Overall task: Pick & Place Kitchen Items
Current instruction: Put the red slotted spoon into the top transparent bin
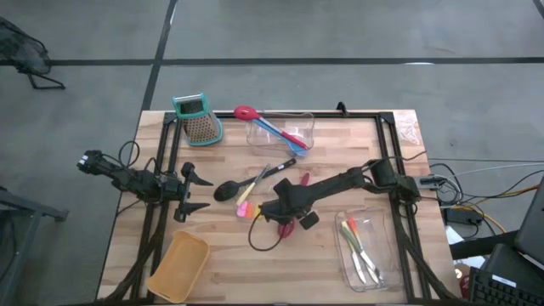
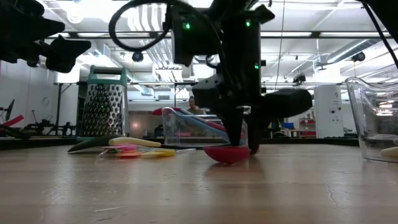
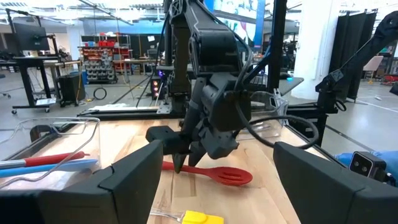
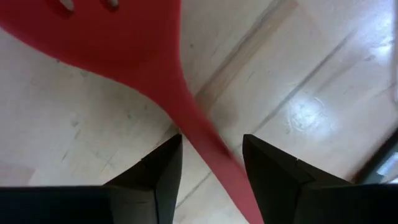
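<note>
A red slotted spoon lies flat on the wooden table at its middle. My right gripper points down over it, open, with one finger on each side of the handle; its fingertips are down near the tabletop. My left gripper waits open at the table's left, pointing level toward the middle. Between the two grippers lie a black ladle and small yellow and pink pieces. My right gripper straddles the red spoon's handle just behind the slotted head, coming from above with the fingers across it. One finger stands right at the handle's edge; whether it touches, I cannot tell. The spoon lies flat on the table.
A clear bin at the far middle holds a red and a blue spoon. A teal-topped grater stands at the far left. A tan bin sits near left. A clear bin with green- and orange-handled tools sits near right.
</note>
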Action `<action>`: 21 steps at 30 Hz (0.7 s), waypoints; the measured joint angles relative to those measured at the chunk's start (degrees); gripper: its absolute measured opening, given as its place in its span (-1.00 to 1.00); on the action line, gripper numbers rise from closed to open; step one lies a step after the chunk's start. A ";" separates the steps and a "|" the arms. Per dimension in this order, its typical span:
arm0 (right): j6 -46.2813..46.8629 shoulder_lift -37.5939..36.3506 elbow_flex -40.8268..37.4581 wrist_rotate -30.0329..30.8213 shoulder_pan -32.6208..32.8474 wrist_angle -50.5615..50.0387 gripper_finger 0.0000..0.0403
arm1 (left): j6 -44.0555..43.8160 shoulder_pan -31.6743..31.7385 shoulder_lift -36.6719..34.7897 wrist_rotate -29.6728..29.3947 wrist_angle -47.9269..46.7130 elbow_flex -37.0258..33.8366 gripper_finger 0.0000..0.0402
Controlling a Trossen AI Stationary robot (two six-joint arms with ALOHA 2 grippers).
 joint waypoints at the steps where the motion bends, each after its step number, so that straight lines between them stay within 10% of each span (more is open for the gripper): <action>1: -0.04 0.00 -0.50 0.13 0.00 0.60 -0.16 | 0.02 -0.01 -0.02 0.02 -0.01 -0.02 0.55; 21: 1.01 -0.02 -0.89 -1.52 0.00 2.46 -0.72 | 0.02 0.00 0.00 0.00 -0.02 0.00 0.55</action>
